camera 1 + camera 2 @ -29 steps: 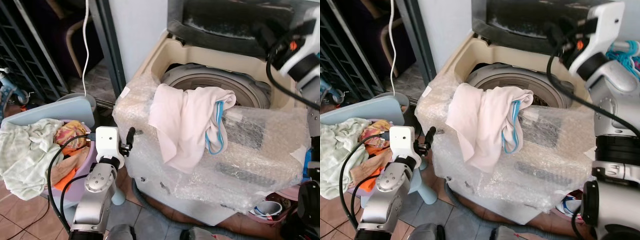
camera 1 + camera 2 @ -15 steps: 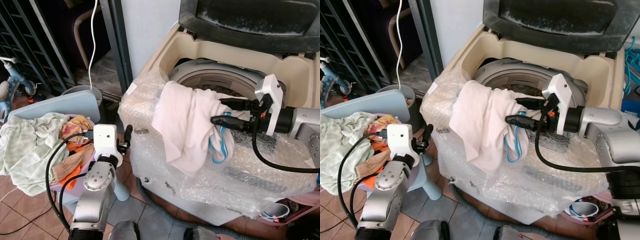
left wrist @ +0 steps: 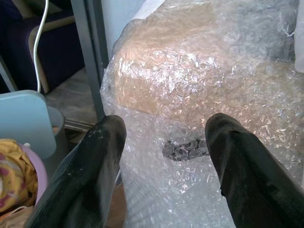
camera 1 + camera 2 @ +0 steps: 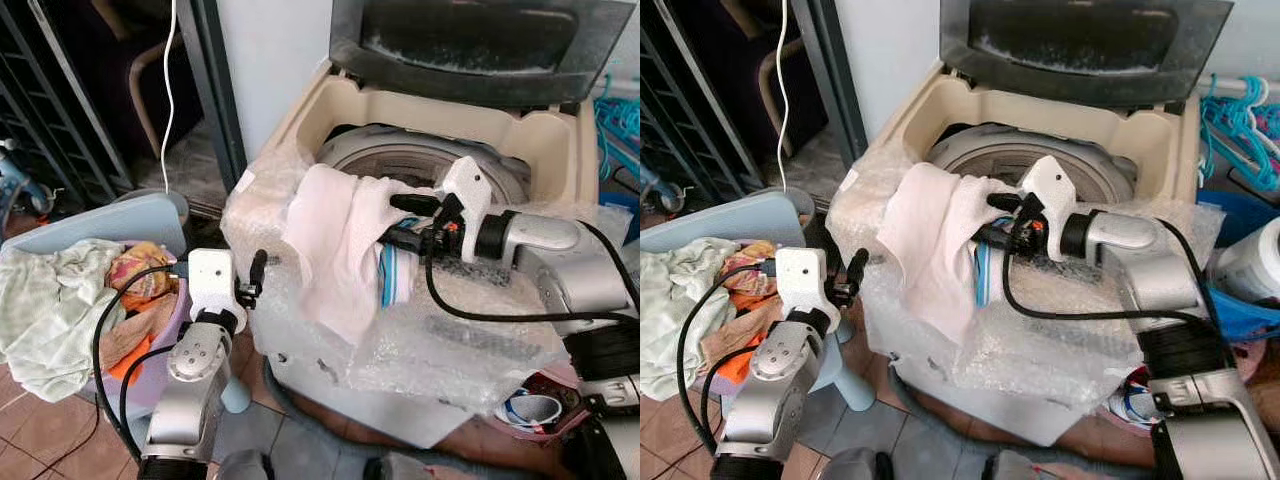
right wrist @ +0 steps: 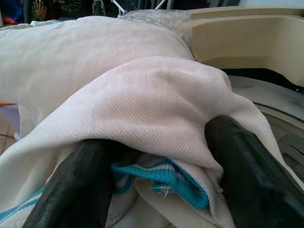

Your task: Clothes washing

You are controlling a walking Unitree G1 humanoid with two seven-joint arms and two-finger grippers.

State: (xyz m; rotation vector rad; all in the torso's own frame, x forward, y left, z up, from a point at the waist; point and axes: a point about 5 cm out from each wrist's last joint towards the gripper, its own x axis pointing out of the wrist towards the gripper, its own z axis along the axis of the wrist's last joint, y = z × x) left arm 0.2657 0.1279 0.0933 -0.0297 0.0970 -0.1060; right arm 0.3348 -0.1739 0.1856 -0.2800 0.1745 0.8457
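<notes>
A white garment with teal trim (image 4: pixel 335 240) hangs over the front rim of a cream top-loading washing machine (image 4: pixel 300 110). The machine's black lid is up and its drum (image 4: pixel 420 160) is exposed. My right gripper (image 4: pixel 402 222) is open and pushed into the garment's folds. In the right wrist view the cloth (image 5: pixel 142 104) bunches between the two fingers (image 5: pixel 71 190). My left gripper (image 3: pixel 166 121) is open and empty beside the machine's bubble-wrapped front left corner (image 3: pixel 190 85). A lilac basket (image 4: pixel 170 315) of mixed clothes stands at the left.
Bubble wrap (image 4: pixel 470 350) covers the machine's front. A pale green cloth (image 4: pixel 45 310) spills from the basket, with a light blue plastic seat (image 4: pixel 110 215) behind it. A white cable (image 4: pixel 168 90) hangs by a dark metal post. Teal hangers (image 4: pixel 1240 110) and a white jug (image 4: pixel 1252 262) are at the right.
My right arm came down from the upper right and pushed its open fingers leftward into the garment, bunching it. The left arm has kept still. The camera has shifted.
</notes>
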